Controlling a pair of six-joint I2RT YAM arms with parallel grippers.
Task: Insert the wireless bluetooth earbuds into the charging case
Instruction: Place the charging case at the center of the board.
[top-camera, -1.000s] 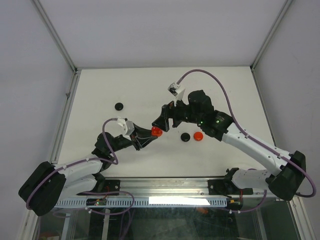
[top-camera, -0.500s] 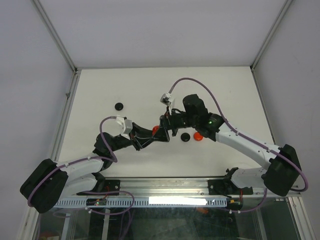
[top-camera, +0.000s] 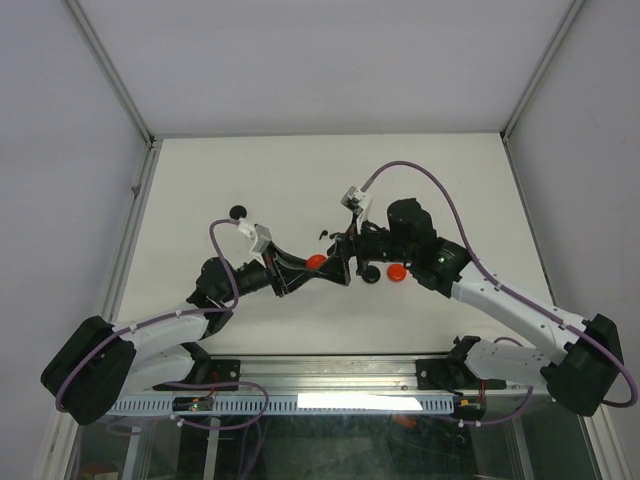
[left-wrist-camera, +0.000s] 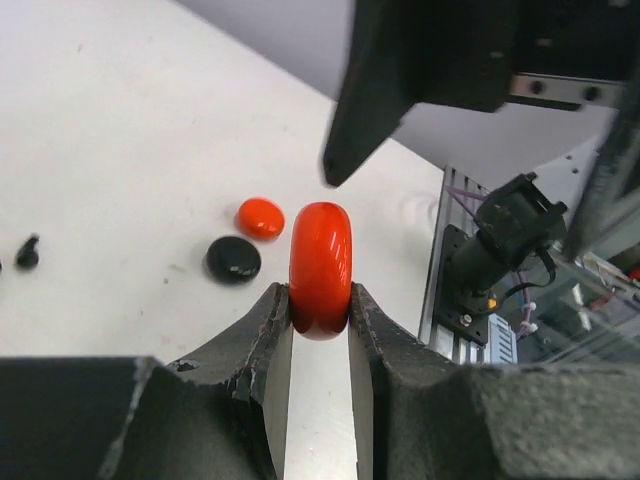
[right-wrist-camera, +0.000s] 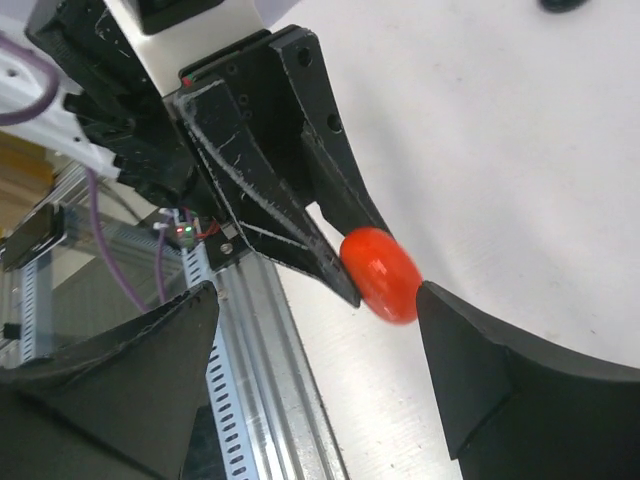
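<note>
A white tabletop (top-camera: 300, 170) sits boxed in by pale grey walls (top-camera: 330, 60), with an aluminium rail (top-camera: 330, 372) running along its near edge.

The white bench (top-camera: 260, 170) has a metal frame (top-camera: 133, 230) along its sides. A lone black disc (top-camera: 238, 211) lies toward the left, well apart from everything else. Right of centre, a second black disc (top-camera: 371, 273) and a red disc (top-camera: 396, 271) lie flat just beside each other. A tiny black earbud (left-wrist-camera: 27, 250) lies near those two, farther from the bench's near edge.
</note>
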